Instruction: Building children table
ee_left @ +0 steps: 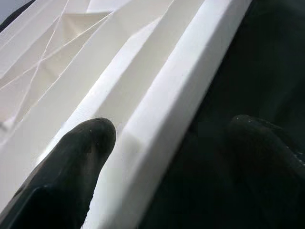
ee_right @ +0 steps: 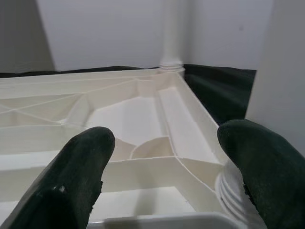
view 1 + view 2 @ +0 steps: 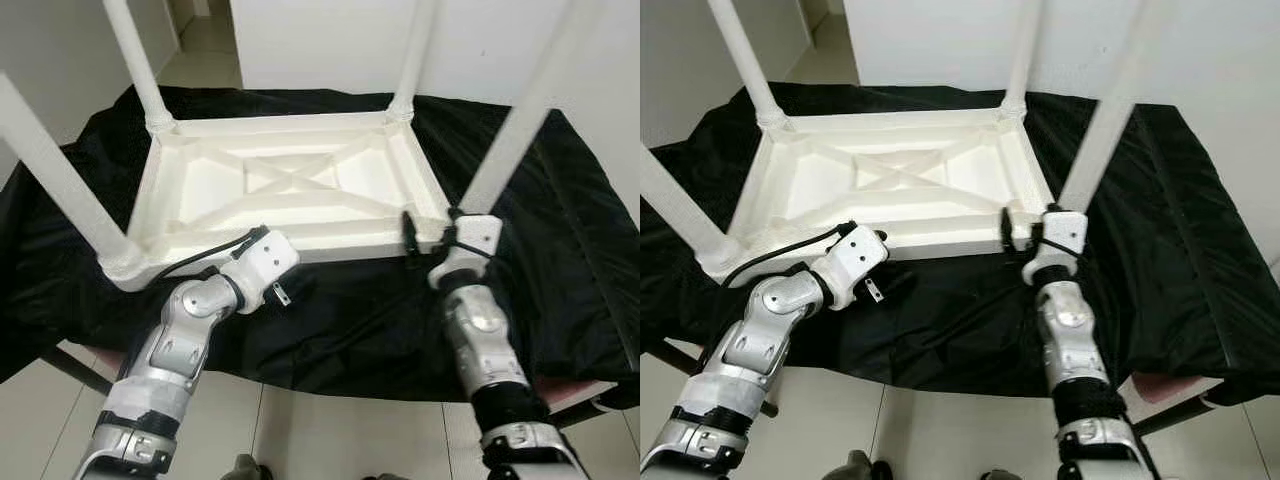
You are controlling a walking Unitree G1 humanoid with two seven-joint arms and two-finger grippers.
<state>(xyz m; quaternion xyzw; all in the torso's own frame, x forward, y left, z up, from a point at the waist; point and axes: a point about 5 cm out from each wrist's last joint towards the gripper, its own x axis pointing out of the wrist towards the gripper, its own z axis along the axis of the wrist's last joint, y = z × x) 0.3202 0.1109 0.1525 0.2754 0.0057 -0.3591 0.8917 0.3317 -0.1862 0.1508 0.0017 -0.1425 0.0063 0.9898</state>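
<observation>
Upside down on black cloth (image 3: 560,230): white children's table (image 3: 300,190), legs up; left gripper (image 1: 157,157) straddling its near rim, right gripper (image 2: 162,167) spread wide at near-right leg (image 3: 520,130), neither clamped

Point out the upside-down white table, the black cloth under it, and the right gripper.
white table (image 3: 300,175), left eye view, underside cross brace.
black cloth (image 3: 560,230), left eye view, bare right part.
right gripper (image 2: 162,157), right wrist view, between its fingertips.

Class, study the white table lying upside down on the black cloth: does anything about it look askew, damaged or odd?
Nothing stands out. The white table lies flat on the black cloth, four legs up, none visibly crooked.
</observation>
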